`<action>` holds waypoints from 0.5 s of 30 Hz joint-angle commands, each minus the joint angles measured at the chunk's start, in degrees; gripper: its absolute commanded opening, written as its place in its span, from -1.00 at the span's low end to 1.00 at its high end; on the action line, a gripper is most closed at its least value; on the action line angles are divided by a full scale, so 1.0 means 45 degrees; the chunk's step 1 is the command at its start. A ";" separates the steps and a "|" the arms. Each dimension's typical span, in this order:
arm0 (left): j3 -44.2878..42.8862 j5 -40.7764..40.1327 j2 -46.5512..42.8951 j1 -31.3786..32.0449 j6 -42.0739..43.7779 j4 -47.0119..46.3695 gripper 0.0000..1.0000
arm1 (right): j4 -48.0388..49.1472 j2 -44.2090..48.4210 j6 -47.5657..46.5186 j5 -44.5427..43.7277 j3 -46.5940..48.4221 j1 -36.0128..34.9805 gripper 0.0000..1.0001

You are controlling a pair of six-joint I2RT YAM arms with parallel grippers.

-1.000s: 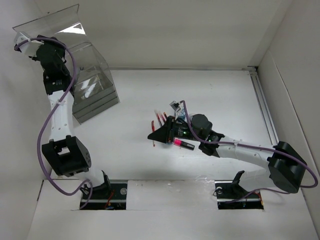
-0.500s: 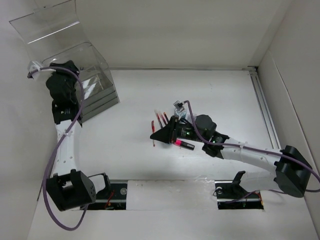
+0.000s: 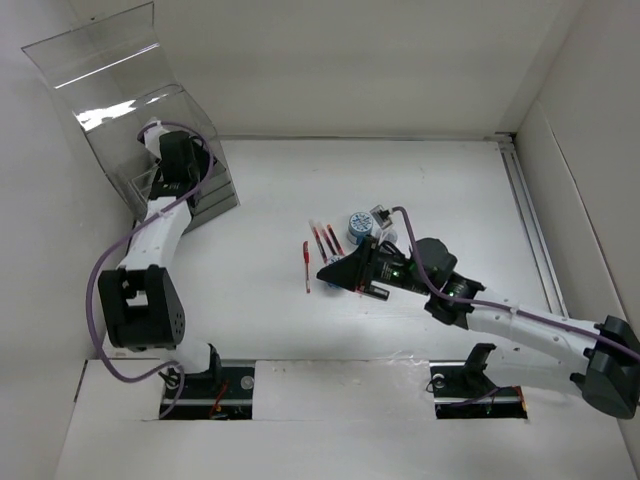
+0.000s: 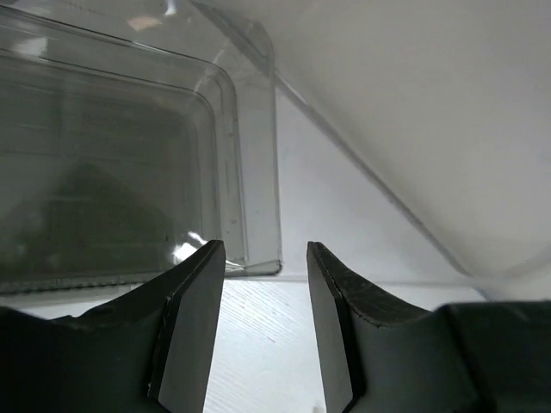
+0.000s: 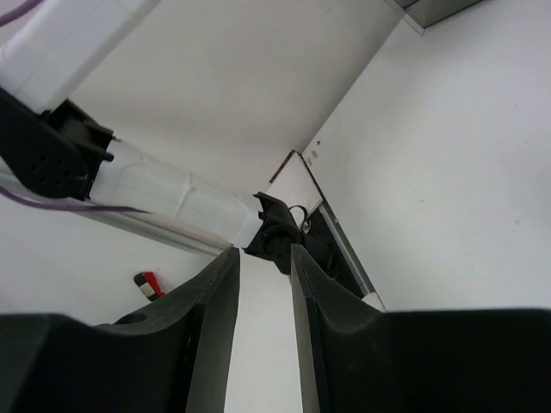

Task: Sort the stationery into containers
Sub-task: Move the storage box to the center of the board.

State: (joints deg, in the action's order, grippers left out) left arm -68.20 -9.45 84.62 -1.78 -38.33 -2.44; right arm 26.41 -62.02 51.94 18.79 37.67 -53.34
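The clear acrylic box (image 3: 165, 150) stands at the far left with its curved lid (image 3: 95, 45) raised. My left gripper (image 3: 197, 172) is open and empty at the box's front, by the drawers (image 3: 215, 195). In the left wrist view my left gripper (image 4: 265, 275) hovers over the table, with a clear tray corner (image 4: 250, 215) just ahead. Thin red pens (image 3: 325, 240) lie mid-table, one (image 3: 306, 266) apart to the left. A blue-white tub (image 3: 358, 222) sits beside them. My right gripper (image 3: 325, 272) is open and empty just right of the lone pen. A black marker (image 3: 373, 292) peeks out from under it.
White walls enclose the table on three sides. A metal rail (image 3: 528, 215) runs along the right edge. The right wrist view looks toward the left arm's base (image 5: 280, 237) and shows a small red-and-black object beyond the table's front edge.
My left arm has swung from behind the raised lid down to the box's front. My right arm has drawn back to the right, uncovering the blue-white tub.
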 commanded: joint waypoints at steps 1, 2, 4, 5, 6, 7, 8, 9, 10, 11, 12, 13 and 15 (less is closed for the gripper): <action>-0.1266 -0.0028 0.0724 0.0043 0.1113 0.0932 -0.20 | -0.0204 0.0656 -0.0312 -0.0600 -0.0186 -0.0021 -0.27; -0.1424 0.0223 0.0959 0.0044 0.1598 0.0932 -0.20 | -0.0360 0.0831 -0.0448 -0.0716 -0.0188 -0.0021 -0.24; -0.1834 0.0090 0.1643 0.0044 0.1720 0.1476 -0.20 | -0.0497 0.0987 -0.0449 -0.0718 -0.0188 -0.0021 -0.21; -0.1971 0.0089 0.1645 0.0044 0.1933 0.1479 -0.23 | -0.0499 0.1124 -0.0565 -0.0834 -0.0304 -0.0021 -0.18; -0.1972 0.0089 0.1645 0.0044 0.2148 0.1479 -0.27 | -0.0499 0.1126 -0.0566 -0.0835 -0.0305 -0.0021 -0.18; -0.1547 -0.0143 0.1413 0.0160 0.2324 0.1479 -0.36 | -0.0499 0.1126 -0.0566 -0.0835 -0.0305 -0.0021 -0.16; -0.1543 -0.0145 0.1411 0.0161 0.2325 0.1479 -0.36 | -0.0499 0.1126 -0.0566 -0.0835 -0.0305 -0.0021 -0.16; -0.1001 -0.0281 0.0985 0.0161 0.2480 0.0860 -0.36 | -0.0499 0.1126 -0.0566 -0.0835 -0.0305 -0.0021 -0.16; -0.0841 -0.0282 0.0846 0.0161 0.2598 0.0719 -0.36 | -0.0499 0.1126 -0.0566 -0.0699 -0.0305 -0.0021 -0.16; -0.0840 -0.0282 0.0844 0.0161 0.2870 0.0717 -0.36 | -0.0499 0.1126 -0.0566 -0.0698 -0.0305 -0.0021 -0.16; -0.1149 -0.0282 0.0844 0.0161 0.3085 0.0717 -0.33 | -0.0499 0.1126 -0.0566 -0.0582 -0.0305 -0.0021 -0.16; -0.1461 -0.0282 0.1115 0.0161 0.3281 0.1375 -0.30 | -0.0499 0.1126 -0.0566 -0.0581 -0.0305 -0.0021 -0.13; -0.2454 -0.0282 0.1584 0.0161 0.3865 0.2023 -0.30 | -0.0499 0.1280 -0.0566 -0.0581 -0.0421 -0.0021 -0.13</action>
State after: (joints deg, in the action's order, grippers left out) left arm -73.84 -9.87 92.09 -1.17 -26.09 4.45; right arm 23.07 -57.80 50.50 16.25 36.53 -53.34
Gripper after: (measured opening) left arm 0.348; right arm 0.432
